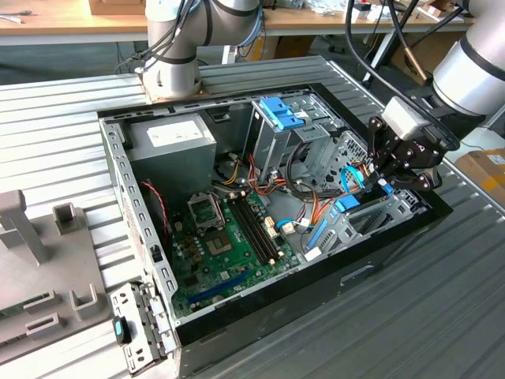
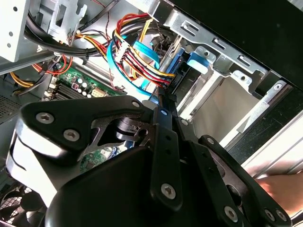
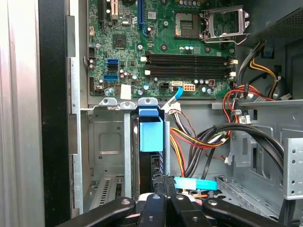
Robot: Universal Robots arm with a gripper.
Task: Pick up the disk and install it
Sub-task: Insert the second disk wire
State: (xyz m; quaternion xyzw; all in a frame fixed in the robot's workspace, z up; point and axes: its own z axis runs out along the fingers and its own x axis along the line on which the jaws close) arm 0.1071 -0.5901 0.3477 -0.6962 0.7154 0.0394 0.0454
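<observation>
The disk [image 3: 150, 135] stands on edge in the metal drive bay [image 3: 108, 142] at the corner of the open computer case, its blue plastic tab toward the motherboard and its dark body below. In the exterior view the disk [image 1: 347, 204] shows as a blue piece at the case's right side. My gripper [image 3: 164, 178] is shut, and its fingertips touch the disk's near edge. In the second wrist view the gripper [image 2: 165, 100] points into the bay beside the blue rail [image 2: 196, 61]. The gripper [image 1: 387, 188] hangs over the bay in the exterior view.
Bundles of coloured cables [image 3: 203, 142] and a flat blue data cable [image 3: 196, 183] run right beside the bay. The green motherboard [image 1: 229, 229], a grey power supply [image 1: 170, 146] and a light-blue latch plate [image 1: 280, 114] lie deeper in the case. A hand [image 2: 279, 187] is outside the case wall.
</observation>
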